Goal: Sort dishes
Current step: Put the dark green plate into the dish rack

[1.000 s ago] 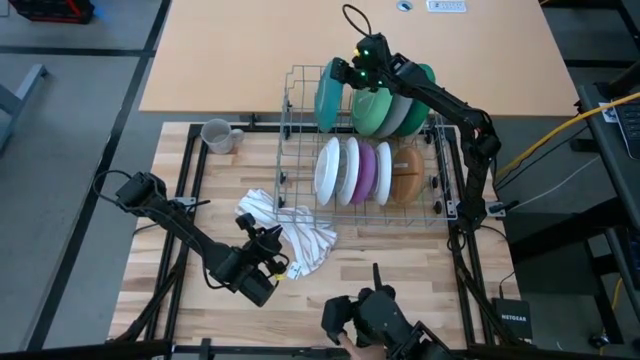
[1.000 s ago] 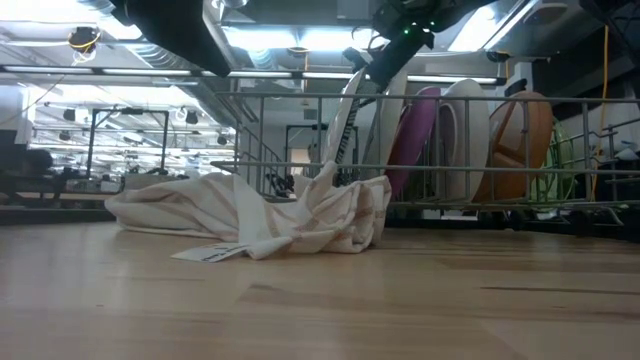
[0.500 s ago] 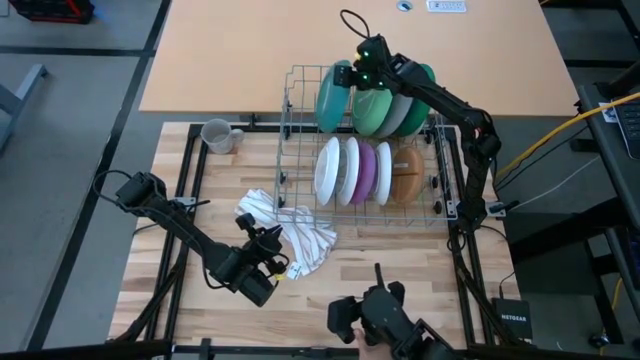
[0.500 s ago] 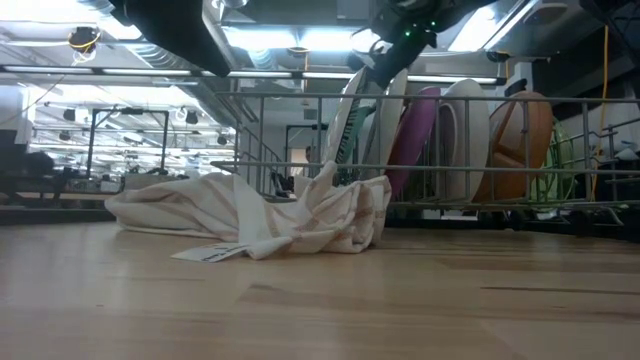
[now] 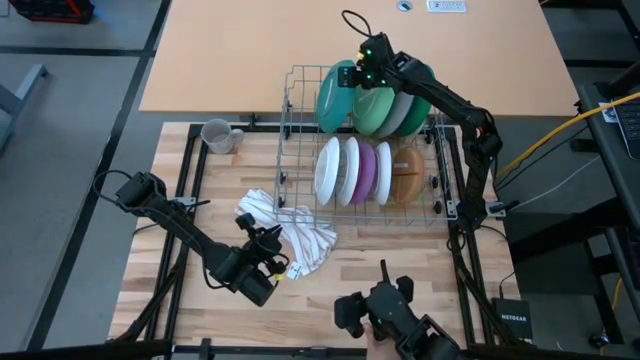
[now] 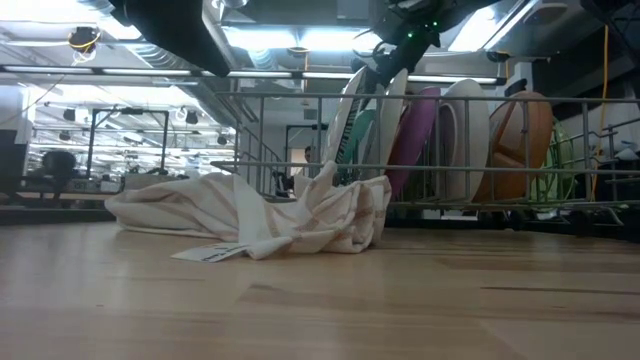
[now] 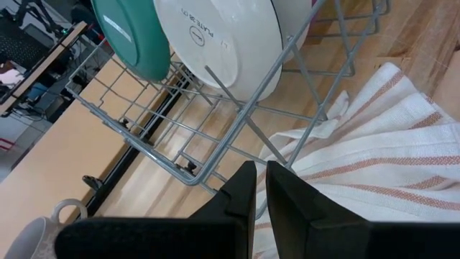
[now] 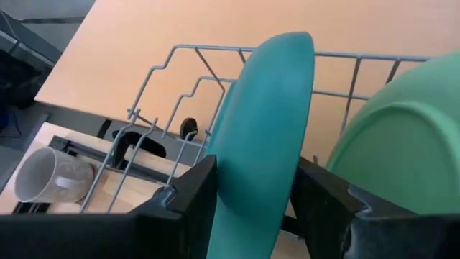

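Gripping the teal plate (image 8: 262,137) between its two dark fingers, the right gripper (image 5: 352,76) sits at the far left corner of the grey wire rack (image 5: 296,150), the plate standing on edge in the rack's back row, just beside the green plate (image 5: 372,104) and the grey plate (image 5: 408,110). In the front row stand three white plates (image 5: 327,170), a purple plate (image 5: 366,172) and a brown bowl (image 5: 408,176), all upright. A grey mug (image 5: 217,136) rests near the far left corner of the tabletop, apart from the rack. The left gripper (image 5: 274,262) hovers near the front edge over the striped white cloth (image 5: 300,238), its fingers pressed nearly together and holding nothing
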`<state>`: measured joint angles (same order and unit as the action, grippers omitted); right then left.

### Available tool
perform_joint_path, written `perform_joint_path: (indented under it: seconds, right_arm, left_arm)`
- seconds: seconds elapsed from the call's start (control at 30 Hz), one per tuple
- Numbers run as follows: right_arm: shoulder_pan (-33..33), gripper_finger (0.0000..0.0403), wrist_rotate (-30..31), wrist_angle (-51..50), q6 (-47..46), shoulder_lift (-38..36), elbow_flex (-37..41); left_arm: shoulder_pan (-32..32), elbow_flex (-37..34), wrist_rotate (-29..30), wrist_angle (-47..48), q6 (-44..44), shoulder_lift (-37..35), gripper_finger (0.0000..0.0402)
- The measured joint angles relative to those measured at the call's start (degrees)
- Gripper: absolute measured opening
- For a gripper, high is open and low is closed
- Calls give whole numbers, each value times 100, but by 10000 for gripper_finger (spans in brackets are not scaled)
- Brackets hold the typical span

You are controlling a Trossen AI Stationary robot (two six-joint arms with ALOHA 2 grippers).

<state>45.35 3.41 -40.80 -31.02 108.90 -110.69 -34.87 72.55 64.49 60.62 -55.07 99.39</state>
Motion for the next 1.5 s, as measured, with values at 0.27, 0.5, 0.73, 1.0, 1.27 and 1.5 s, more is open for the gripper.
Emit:
perform_joint_path:
  seconds: [0.27,0.5,0.73,1.0,1.27,1.5]
  right_arm:
    - [8,170,23,-1,252,0,-112]
    - [3,170,-93,-153,282,0,-114]
    - [3,170,-883,-144,257,0,-114]
    - [-1,170,-1130,-138,255,0,-114]
    - [1,170,-1041,-142,310,0,-114]
    - [-1,170,-846,-319,323,0,-114]
  left_arm:
    - [-2,0,0,0,131,0,27]
    - [2,0,0,0,211,0,27]
    - [4,0,0,-2,258,0,27]
    - [4,0,0,-2,258,0,27]
    - [4,0,2,-2,258,0,27]
    - [4,0,2,0,258,-2,27]
